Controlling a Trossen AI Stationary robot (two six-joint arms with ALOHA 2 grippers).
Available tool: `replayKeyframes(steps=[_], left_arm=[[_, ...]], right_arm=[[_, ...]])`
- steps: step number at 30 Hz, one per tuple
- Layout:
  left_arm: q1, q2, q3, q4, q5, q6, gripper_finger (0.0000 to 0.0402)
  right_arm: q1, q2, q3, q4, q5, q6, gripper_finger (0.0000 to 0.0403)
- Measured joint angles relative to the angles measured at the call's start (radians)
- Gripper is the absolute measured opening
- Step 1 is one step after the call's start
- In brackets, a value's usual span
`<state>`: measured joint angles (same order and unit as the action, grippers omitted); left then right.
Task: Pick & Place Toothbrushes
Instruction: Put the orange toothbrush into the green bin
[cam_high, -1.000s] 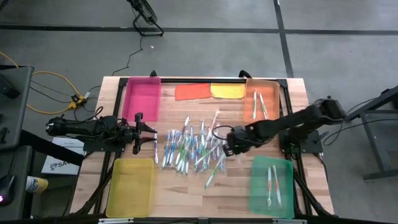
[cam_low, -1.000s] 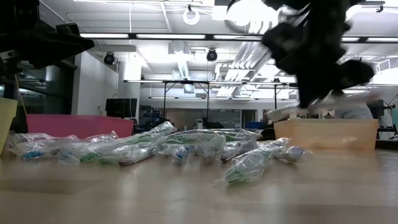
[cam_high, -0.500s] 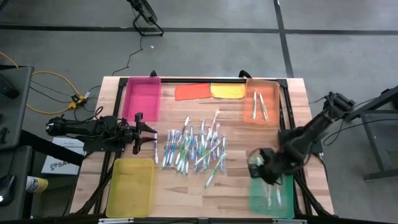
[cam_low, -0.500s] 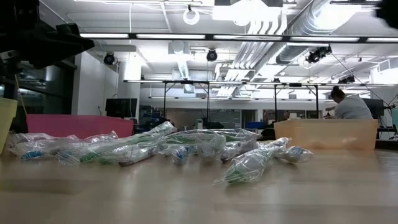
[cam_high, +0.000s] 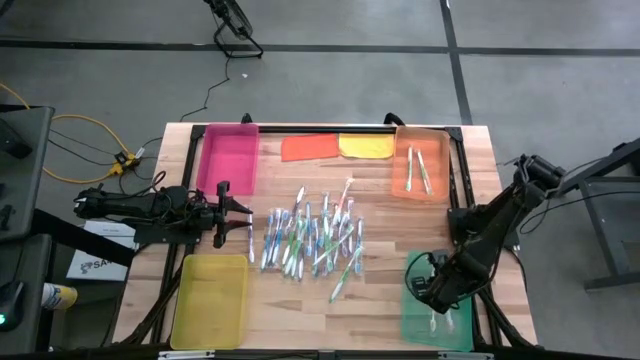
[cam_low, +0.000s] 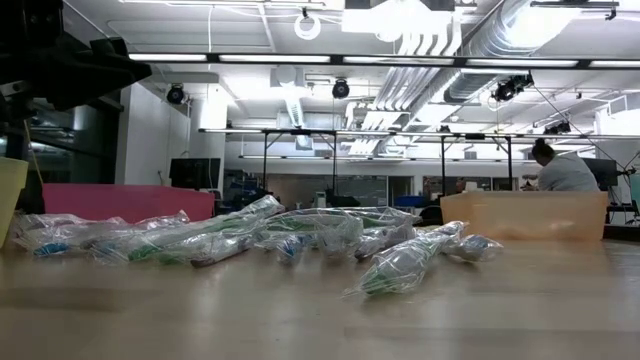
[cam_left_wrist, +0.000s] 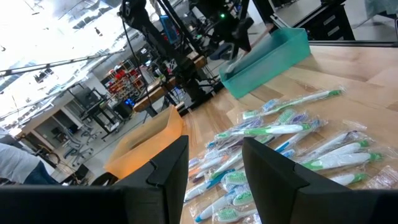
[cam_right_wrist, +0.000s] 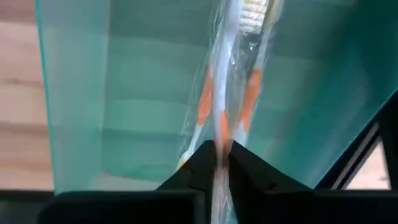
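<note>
The toothbrushes (cam_high: 312, 240) lie in clear wrappers in a pile at the table's middle, also seen in the low view (cam_low: 250, 240) and the left wrist view (cam_left_wrist: 280, 130). My left gripper (cam_high: 247, 213) is open and empty, just left of the pile. My right gripper (cam_high: 428, 288) hangs over the green tray (cam_high: 437, 318) at the front right, shut on a wrapped orange-and-white toothbrush (cam_right_wrist: 222, 127). Two more orange-and-white toothbrushes (cam_right_wrist: 252, 93) lie on the tray's floor. My right gripper pinches the wrapped orange-and-white toothbrush near one end (cam_right_wrist: 219, 148) between its two fingers (cam_right_wrist: 199, 165). The fingers slant down into the green tray (cam_right_wrist: 124, 112). The brush reaches forward past the fingertips, over the tray's floor. Whether it touches the floor, I cannot tell.
An orange tray (cam_high: 404, 180) with toothbrushes stands at the back right, a pink tray (cam_high: 228, 155) at the back left, a yellow tray (cam_high: 210, 300) at the front left. An orange cloth (cam_high: 310, 147) and a yellow cloth (cam_high: 366, 146) lie along the far edge. A person (cam_low: 560, 170) sits beyond the table.
My right gripper has gone from the right side of the pile toward the table's right and near edges, carrying the orange-and-white toothbrush. It now stands over the green tray and has left the low view.
</note>
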<state>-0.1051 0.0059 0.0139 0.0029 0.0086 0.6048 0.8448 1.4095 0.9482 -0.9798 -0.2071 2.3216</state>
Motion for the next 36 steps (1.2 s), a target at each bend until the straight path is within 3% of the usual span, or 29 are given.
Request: replayKeyframes(steps=[9,15,25,30,36], left_arm=[[0.0,0.0,0.0,0.0,0.0,0.0,0.0147],[0.0,0.0,0.0,0.0,0.0,0.0,0.0147],[0.0,0.0,0.0,0.0,0.0,0.0,0.0147],[0.0,0.0,0.0,0.0,0.0,0.0,0.0147],[0.0,0.0,0.0,0.0,0.0,0.0,0.0147]], right_arm=[[-0.001,-0.011,0.0,-0.025,-0.019,-0.024,0.015],[-0.049,-0.08,0.0,-0.026,0.067,-0.087,0.0201],[-0.301,-0.238,0.0,-0.009,0.462,-0.479,0.02],[-0.48,-0.24,0.001,0.069,0.525,-0.712,0.0196],[-0.676,-0.201,0.001,0.252,0.519,-0.975,0.0197]])
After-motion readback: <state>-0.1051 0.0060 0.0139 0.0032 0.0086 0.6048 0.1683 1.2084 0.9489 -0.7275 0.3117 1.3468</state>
